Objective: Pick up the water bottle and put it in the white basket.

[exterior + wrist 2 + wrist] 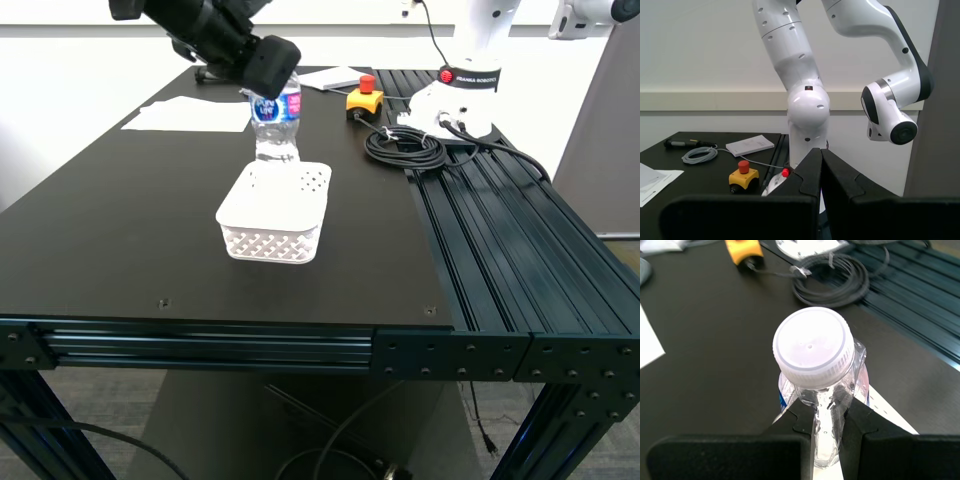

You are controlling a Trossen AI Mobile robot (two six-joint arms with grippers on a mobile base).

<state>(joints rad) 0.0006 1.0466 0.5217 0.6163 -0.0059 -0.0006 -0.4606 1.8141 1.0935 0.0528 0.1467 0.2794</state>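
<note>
water bottle [276,125] cap hidden by tool [268,72]

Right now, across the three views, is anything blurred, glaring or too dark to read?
Exterior view: evenly lit and sharp; the arm over the small clear ribbed water bottle is dark, with little detail. First wrist view: the bottle's white cap is sharp and bright, the jaws near-black, the coiled black cable slightly soft. Second wrist view: the glossy white robot arm shows mild sheen and the jaws are near-black.
</note>
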